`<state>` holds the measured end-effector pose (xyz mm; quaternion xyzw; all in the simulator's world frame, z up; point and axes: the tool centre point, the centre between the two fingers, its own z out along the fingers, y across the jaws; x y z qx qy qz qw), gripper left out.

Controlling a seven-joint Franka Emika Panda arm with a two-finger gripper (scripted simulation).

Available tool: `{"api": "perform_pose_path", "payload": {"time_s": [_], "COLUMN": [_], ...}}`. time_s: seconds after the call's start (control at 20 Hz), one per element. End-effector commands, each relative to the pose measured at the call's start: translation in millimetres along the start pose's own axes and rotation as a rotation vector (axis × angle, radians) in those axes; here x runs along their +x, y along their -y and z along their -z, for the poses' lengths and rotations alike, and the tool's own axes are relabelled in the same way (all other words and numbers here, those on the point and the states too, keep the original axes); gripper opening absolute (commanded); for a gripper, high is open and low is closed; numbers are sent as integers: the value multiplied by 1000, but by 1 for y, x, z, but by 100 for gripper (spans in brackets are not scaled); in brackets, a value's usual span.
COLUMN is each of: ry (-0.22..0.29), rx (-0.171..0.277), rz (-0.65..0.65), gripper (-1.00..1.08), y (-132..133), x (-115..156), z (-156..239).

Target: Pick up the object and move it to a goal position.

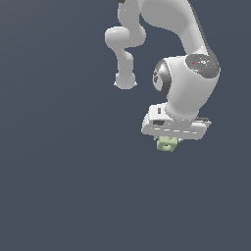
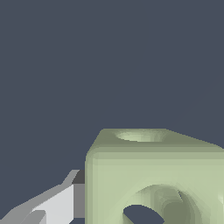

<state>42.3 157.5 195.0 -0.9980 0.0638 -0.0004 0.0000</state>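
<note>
Already the object (image 1: 166, 144) sits directly under the claw (image 1: 169, 142), between its fingers, which look closed on it.

Exterior view: set off the arm (image 1: 184, 63), well back, taking in the arm's upper links, the gripper (image 1: 169, 139) and a plain dark backdrop; whether it looks down or sideways cannot be told.
Wrist view: mounted on the wrist, very close, facing along one finger (image 2: 57, 203).
Shared: the pale green block (image 1: 166, 144) (image 2: 153, 175), small in the exterior view, large in the wrist view.
</note>
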Motion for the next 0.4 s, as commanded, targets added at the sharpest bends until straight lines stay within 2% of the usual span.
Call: {"api": "perform_pose_path", "payload": {"time_s": [0.0, 0.35], "ry": [1, 1], "rx": [0, 0], "rz": [-1, -1], "gripper": [-100, -100], "y": [8, 17], "x": [3, 6], "z": [5, 9]}}
